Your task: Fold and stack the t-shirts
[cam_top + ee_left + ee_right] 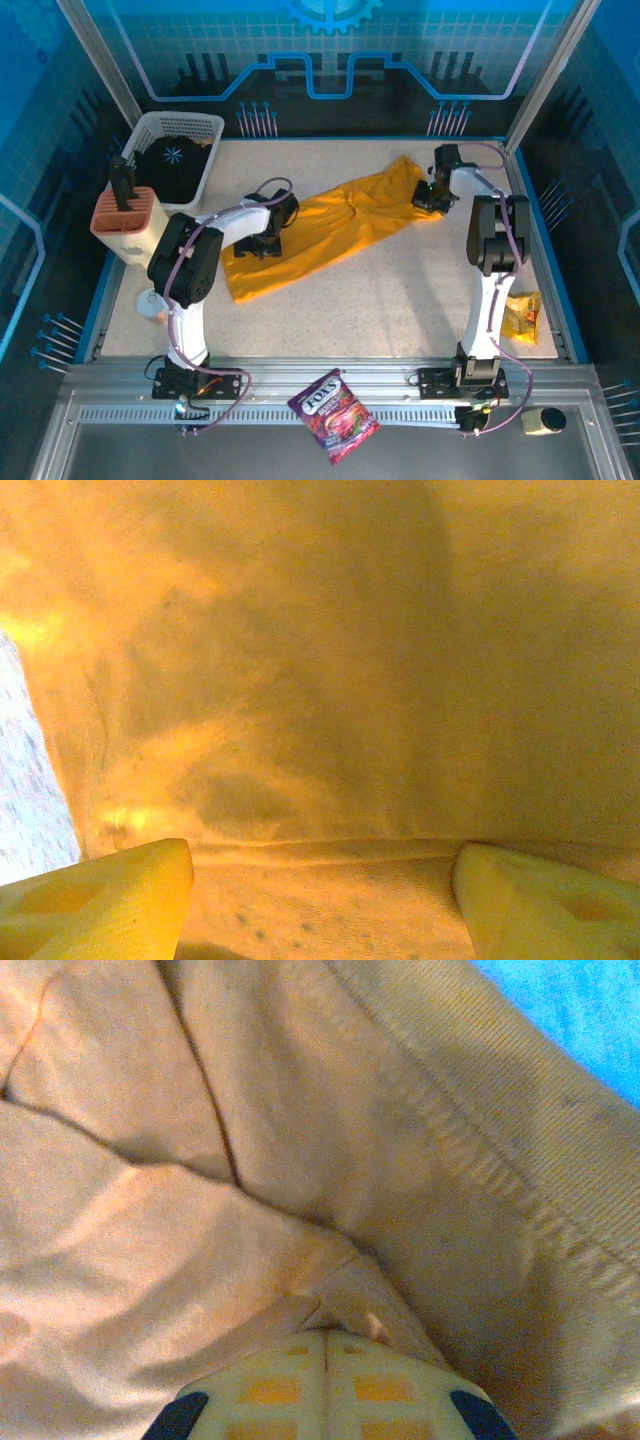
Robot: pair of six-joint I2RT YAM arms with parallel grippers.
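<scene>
Speckled tabletop inside blue walls: 2 arms bend over 1 golden-yellow t-shirt lying diagonally mid-table.
Left gripper points down at the t-shirt's near-left end, fingers spread wide over a hem. Right gripper sits at its far-right end, jaws pressed together, pinching a fabric fold. Left of the t-shirt, a white basket holds a black item, and a pink caddy holds a black tool.

Speckled table: yellow t-shirt spread diagonally, white basket far-left, snack packet right edge
</scene>
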